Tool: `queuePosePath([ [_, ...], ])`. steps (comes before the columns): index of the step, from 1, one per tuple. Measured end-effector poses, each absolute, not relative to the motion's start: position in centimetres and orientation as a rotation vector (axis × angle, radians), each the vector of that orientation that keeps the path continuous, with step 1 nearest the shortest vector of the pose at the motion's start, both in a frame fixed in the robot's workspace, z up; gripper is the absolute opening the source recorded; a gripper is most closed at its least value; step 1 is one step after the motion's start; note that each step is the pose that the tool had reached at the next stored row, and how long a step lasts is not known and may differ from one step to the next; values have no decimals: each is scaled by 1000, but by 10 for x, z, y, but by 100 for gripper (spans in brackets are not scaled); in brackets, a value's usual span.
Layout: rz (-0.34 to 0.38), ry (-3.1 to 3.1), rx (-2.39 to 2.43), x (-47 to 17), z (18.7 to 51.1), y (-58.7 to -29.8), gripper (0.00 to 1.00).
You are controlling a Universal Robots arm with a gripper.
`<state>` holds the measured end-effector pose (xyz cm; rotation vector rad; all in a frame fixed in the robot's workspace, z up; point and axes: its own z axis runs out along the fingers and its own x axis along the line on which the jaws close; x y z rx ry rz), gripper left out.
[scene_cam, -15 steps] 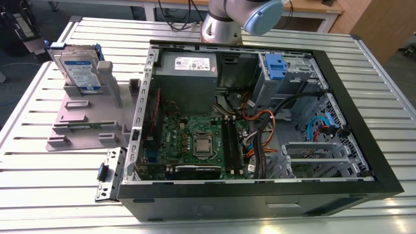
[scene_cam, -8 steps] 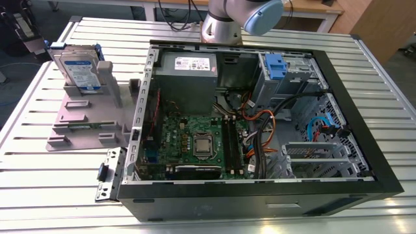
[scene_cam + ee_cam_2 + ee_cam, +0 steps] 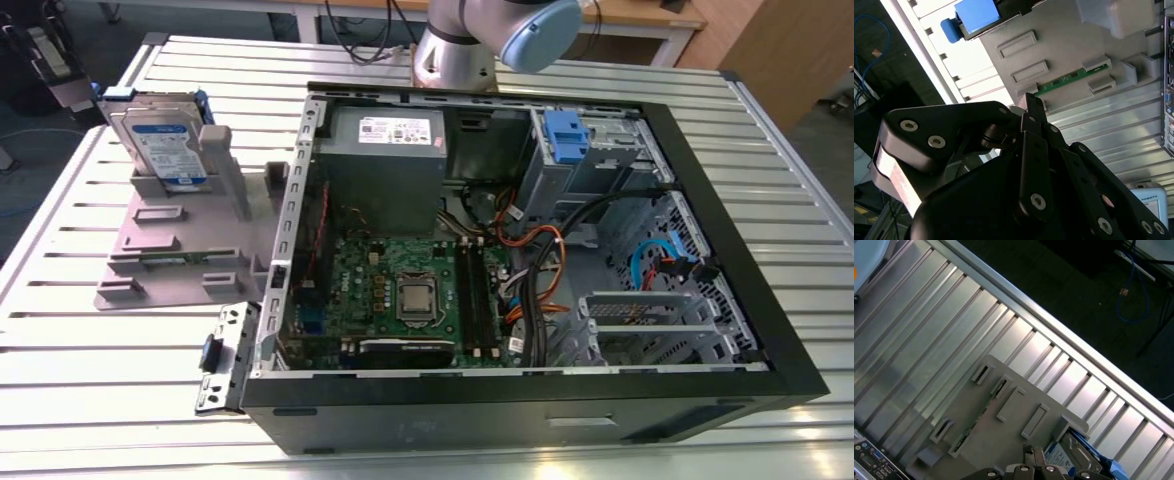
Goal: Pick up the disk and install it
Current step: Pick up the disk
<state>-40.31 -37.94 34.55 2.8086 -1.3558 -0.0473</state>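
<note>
The disk [image 3: 160,145] stands upright in its blue frame at one end of the grey stand [image 3: 174,250], on the ribbed worktop [image 3: 80,340]. The open computer case [image 3: 534,250] lies just to the exterior view's right of the stand. The robot arm [image 3: 494,40] rises farther right of the stand. In the second wrist view the gripper [image 3: 1029,102] hangs over the stand. Its jaws look closed together and hold nothing.

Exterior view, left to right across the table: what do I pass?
The disk, upright in the grey stand → then, inside the open computer case, the motherboard → the blue bracket at the drive bay.
</note>
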Motion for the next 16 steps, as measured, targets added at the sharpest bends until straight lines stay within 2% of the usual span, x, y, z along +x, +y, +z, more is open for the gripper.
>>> queuePosePath([
  [16, -48, -1370, 2801, -403, 345, -379, 10],
])
